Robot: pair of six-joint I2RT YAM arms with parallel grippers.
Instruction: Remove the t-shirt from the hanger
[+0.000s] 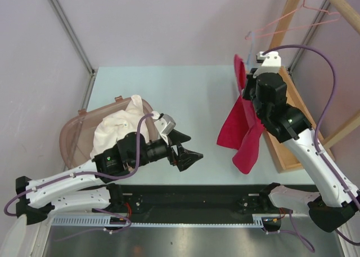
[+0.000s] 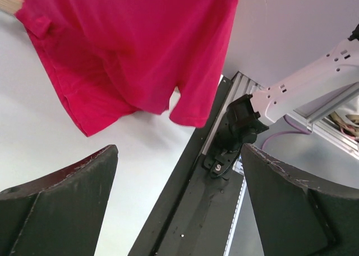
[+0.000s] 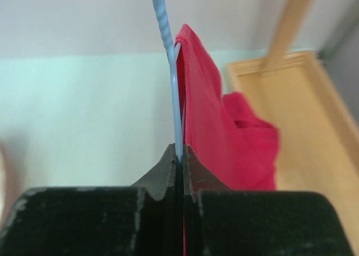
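Progress: early stage, by my reading. Red t-shirt (image 1: 243, 127) is on the blue hanger (image 3: 168, 54), held up above the surface (image 1: 169, 94) at about 3 o'clock in the top view, with one sleeve drooping toward 5 o'clock.

Right fingers (image 3: 161, 175) are pinched tight on the hanger wire below its twisted neck. Shirt fabric is bunched just beside them at 1 o'clock.

Left fingers (image 2: 64, 183) are spread wide with nothing between them. They point at the shirt's lower hem from 9 o'clock, well apart from it.

- Done: hanger gripped and presented.
- Left: take hem or sleeve, draw the shirt off the hanger.

Basket (image 1: 70, 127) with white cloth (image 1: 121, 125) sits at 9 o'clock.
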